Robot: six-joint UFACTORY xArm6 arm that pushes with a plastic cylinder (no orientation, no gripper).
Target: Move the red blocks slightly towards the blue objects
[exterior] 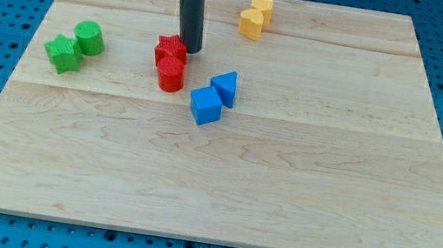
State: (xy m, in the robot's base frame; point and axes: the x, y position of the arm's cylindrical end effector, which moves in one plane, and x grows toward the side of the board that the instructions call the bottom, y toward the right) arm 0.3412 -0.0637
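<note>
Dark rod, no hand fitted, nothing held: my tip [191, 50] is touching the red block [169, 48] stacked against the red cylinder [171, 73]. Blue cube [205, 105] and blue wedge [224, 87] are sitting near, view's middle, on the bench [300, 188]. Best nudging gently rightward.

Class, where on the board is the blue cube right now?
The blue cube sits just left of the view's centre, touching the blue triangular block at its upper right, with the red cylinder to its upper left.

No text, label, brand, number or sign can be read anywhere on the board or blocks.
</note>
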